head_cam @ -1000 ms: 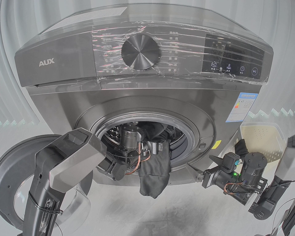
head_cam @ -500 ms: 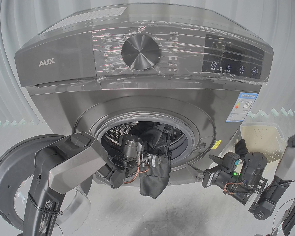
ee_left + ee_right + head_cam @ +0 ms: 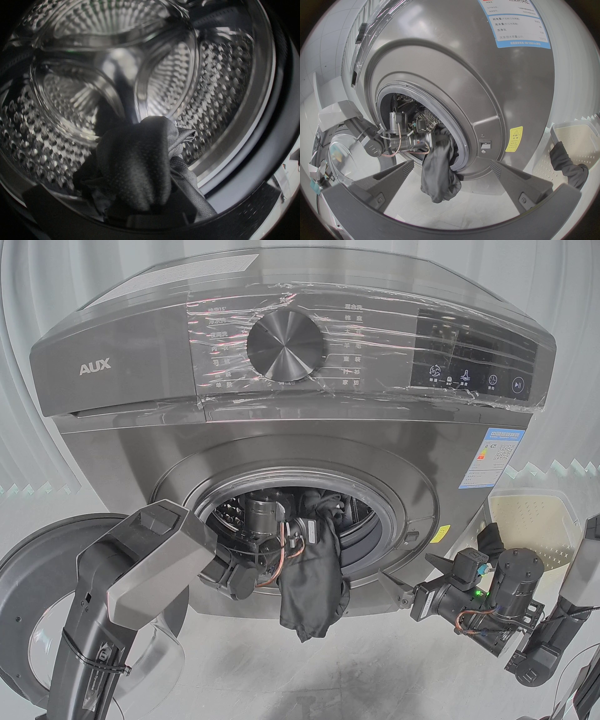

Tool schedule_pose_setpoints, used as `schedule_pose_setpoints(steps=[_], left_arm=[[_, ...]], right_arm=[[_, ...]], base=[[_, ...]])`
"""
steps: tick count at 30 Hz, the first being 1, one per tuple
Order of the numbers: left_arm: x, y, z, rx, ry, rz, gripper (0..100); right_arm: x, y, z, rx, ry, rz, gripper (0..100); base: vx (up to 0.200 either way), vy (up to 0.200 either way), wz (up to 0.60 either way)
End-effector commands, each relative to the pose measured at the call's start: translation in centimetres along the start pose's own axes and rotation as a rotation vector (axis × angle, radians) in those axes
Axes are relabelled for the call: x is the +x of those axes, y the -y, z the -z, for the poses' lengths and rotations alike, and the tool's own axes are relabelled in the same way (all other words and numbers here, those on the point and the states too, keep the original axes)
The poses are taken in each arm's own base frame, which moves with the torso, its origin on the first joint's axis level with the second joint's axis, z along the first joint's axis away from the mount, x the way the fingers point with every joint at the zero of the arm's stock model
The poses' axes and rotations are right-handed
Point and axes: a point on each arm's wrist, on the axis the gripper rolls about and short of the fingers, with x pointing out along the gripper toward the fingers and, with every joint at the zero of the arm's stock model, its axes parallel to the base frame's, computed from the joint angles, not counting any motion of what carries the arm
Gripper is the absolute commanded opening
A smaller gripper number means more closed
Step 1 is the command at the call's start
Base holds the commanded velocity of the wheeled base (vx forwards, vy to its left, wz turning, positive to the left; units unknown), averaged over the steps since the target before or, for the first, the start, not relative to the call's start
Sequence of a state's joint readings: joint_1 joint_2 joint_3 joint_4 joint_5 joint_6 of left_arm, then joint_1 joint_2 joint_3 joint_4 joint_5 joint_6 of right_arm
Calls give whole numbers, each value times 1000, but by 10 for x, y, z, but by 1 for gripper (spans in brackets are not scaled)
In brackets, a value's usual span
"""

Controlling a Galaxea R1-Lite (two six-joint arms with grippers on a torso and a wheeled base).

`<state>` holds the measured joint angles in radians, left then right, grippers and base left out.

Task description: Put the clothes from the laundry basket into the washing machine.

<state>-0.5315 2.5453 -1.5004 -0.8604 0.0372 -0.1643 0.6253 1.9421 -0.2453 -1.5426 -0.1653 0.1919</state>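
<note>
A black garment hangs out over the lower lip of the washing machine's round opening, its upper part bunched inside the drum. My left gripper is inside the opening, shut on that garment, whose folds cover the fingers. In the right wrist view the garment droops below the left gripper. My right gripper hangs open and empty, low at the machine's front right, beside the laundry basket. Another dark cloth lies over the basket's near rim.
The machine's door stands swung open at the left, behind my left arm. Pale floor lies free in front of the machine. White curtains hang on both sides.
My left gripper dipped down and outward, then rose back into the drum opening and closed on the garment. The hanging end shifted slightly left. The right arm has stayed still.
</note>
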Motion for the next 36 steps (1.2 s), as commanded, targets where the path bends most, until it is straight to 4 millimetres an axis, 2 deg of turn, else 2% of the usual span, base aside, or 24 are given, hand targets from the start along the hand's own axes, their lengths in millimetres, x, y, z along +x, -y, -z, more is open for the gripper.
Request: schedule_pose_setpoints(steps=[1,5,6,12,17,22,30,31,36], left_arm=[[15,-22,-21,-16,113,-81,0],[14,-24,-20,-16,104,-83,0],[13,-24,-19,-15,102,-81,100],[9,-16,-14,-38,82,-57,100],[-14,2,1,-24,-36,4,100],[-33,4,23,-6,-163,72,100],[-32,1,38,12,-202,67,100],[-31,1,39,12,-202,67,0],[-29,1,42,22,-203,68,0]], right_arm=[[0,0,0,0,2,-1,100],[0,0,0,0,2,-1,100],[0,0,0,0,2,-1,100],[-1,0,1,1,-4,-1,100],[-1,0,1,0,-5,-1,100],[0,0,1,0,-6,-2,100],[0,0,1,0,-6,-2,100],[0,0,1,0,-6,-2,100],[0,0,1,0,-6,-2,100]], base=[[0,0,0],[0,0,0],[0,0,0],[0,0,0],[0,0,0],[0,0,0],[0,0,0],[0,0,0],[0,0,0]])
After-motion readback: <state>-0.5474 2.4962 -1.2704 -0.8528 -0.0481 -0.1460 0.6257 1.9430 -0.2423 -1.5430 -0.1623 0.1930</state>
